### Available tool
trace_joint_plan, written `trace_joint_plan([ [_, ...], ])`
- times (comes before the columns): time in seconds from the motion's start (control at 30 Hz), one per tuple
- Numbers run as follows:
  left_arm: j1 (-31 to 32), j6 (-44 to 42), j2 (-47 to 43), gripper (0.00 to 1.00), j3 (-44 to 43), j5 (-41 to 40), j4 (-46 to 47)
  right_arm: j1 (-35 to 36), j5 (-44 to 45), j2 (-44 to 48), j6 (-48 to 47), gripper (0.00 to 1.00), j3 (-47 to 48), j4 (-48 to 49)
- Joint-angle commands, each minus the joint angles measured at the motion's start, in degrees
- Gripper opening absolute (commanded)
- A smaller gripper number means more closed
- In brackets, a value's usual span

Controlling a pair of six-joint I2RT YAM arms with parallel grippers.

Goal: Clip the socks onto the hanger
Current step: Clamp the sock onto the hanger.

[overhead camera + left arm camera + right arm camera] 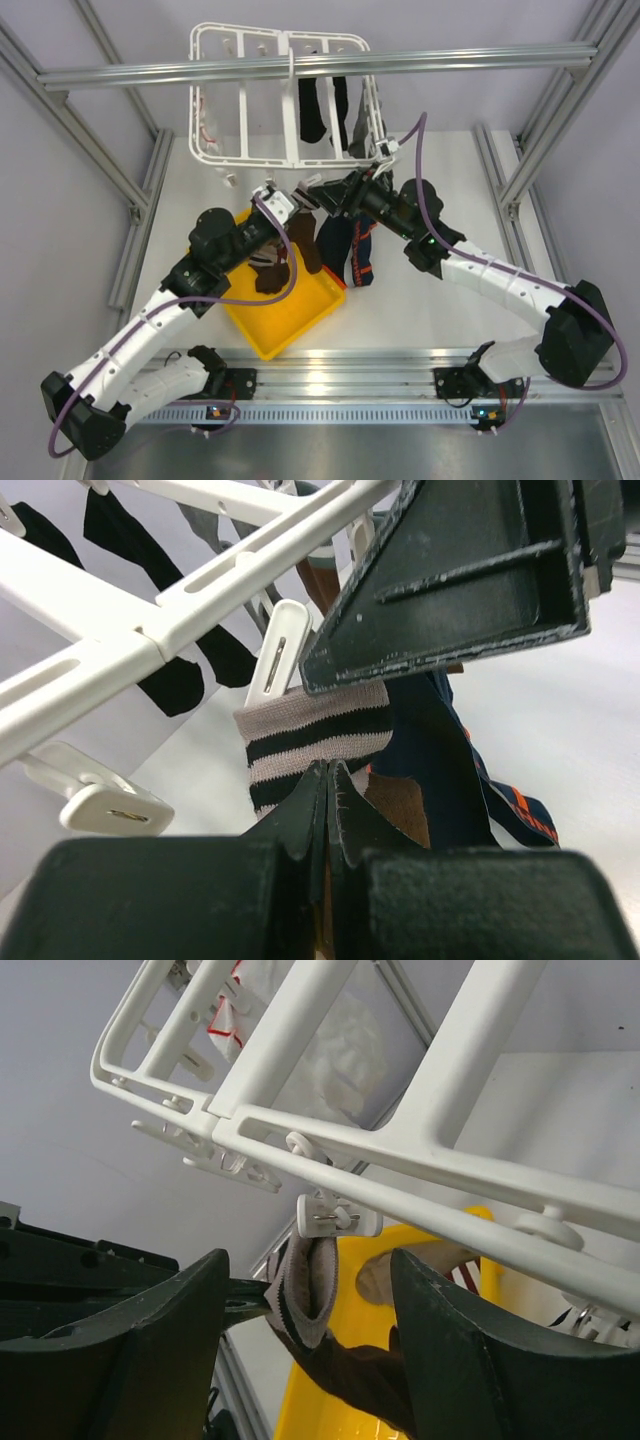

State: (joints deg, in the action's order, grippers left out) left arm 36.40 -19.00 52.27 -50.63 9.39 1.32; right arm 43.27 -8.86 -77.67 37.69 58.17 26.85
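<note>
Left gripper [330, 792] is clenched - my two fingertips are pressed together on the striped sock [320, 730], pinching it partway down. The sock is soft ribbed knit, beige with dark bands. It's held up right under the near edge of the hanger [470, 1050], next to a white clip [338, 1218]. I can't tell if the clip is biting the cuff; in the left wrist view the right arm's finger hides the top of the sock. Right gripper [305, 1265] is released, fingers spread wide either side of that clip and the sock top, gripping nothing. The hanger is a white plastic rectangular frame with slotted crossbars and small pegs dangling below, hung from the overhead rail at the far side of the table [430, 310]. Two black socks [312, 110] hang inside the frame. Navy socks with orange trim [360, 250] droop just below the right gripper, beside the yellow tray [290, 325]. The tray sits under both grippers, and the brown socks [272, 280] lie in it - dark and crumpled.
</note>
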Motion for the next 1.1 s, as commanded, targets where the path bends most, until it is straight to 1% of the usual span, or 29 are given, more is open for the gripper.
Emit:
trace_joint_plan([
  [0.0,0.2,0.0,-1.0,0.0,0.4,1.2,2.2,-0.3,-0.2,3.3,-0.1,0.65,0.6,1.1],
  [0.07,0.2,0.3,-0.9,0.01,0.5,1.8,2.1,-0.4,0.1,3.9,-0.2,0.66,0.5,0.6],
  [0.1,0.2,0.7,-0.9,0.09,0.5,1.9,2.0,-0.5,0.2,4.2,-0.2,0.66,0.4,0.3],
  [0.17,0.2,0.9,-1.2,0.19,0.6,2.4,1.8,-0.6,0.5,4.9,-0.3,0.66,0.2,-0.1],
  [0.3,0.2,2.4,-2.4,0.34,1.1,1.7,1.1,-0.9,1.2,6.2,-1.0,0.65,-0.5,-1.1],
  [0.33,0.2,2.8,-3.1,0.36,1.1,1.4,0.6,-1.0,1.4,6.6,-1.0,0.65,-0.8,-1.1],
  [0.4,0.2,5.6,-4.0,0.37,1.1,-0.6,-0.3,-1.3,1.6,7.2,-1.1,0.64,-1.3,-1.4],
  [0.5,0.2,11.5,-6.5,0.42,1.5,-5.5,-1.1,-1.4,1.7,8.1,-1.4,0.61,-2.1,-1.3],
  [0.57,0.2,15.7,-8.9,0.48,2.0,-7.2,-3.1,-1.4,1.7,8.6,-1.5,0.6,-2.4,-1.3],
  [0.63,0.1,17.9,-11.3,0.51,2.5,-8.9,-5.0,-1.4,1.6,9.3,-1.7,0.6,-2.6,-1.2],
  [0.67,-0.5,20.6,-12.0,0.56,2.6,-8.9,-5.6,-1.4,1.2,9.4,-1.9,0.6,-2.9,-0.9],
  [0.7,-3.4,21.9,-12.5,0.57,2.7,-8.3,-6.4,-1.4,1.0,9.6,-2.3,0.6,-3.1,-0.6],
  [0.73,-5.0,23.5,-13.2,0.59,3.0,-8.8,-7.5,-1.4,0.3,9.8,-2.5,0.6,-3.1,-0.5],
  [0.77,-6.5,26.8,-13.5,0.61,2.9,-11.0,-8.3,-1.4,0.1,9.9,-2.6,0.6,-3.2,-0.5],
  [0.8,-9.2,28.1,-13.6,0.62,2.9,-12.0,-9.0,-1.4,-0.3,9.9,-2.9,0.61,-3.2,-0.4],
  [0.87,-11.7,31.2,-14.9,0.64,3.3,-13.5,-10.4,-1.4,-1.9,10.1,-3.4,0.61,-3.2,0.0],
  [0.9,-14.1,31.8,-15.5,0.66,3.9,-13.0,-10.6,-1.3,-2.2,10.1,-3.8,0.61,-3.2,0.1],
  [1.0,-18.1,33.3,-18.1,0.68,5.4,-9.7,-11.6,-0.8,-3.4,10.1,-5.0,0.61,-3.2,0.9],
  [1.07,-19.5,32.8,-19.6,0.68,6.8,-5.7,-9.3,-0.6,-3.8,9.8,-5.5,0.61,-3.0,1.4],
])
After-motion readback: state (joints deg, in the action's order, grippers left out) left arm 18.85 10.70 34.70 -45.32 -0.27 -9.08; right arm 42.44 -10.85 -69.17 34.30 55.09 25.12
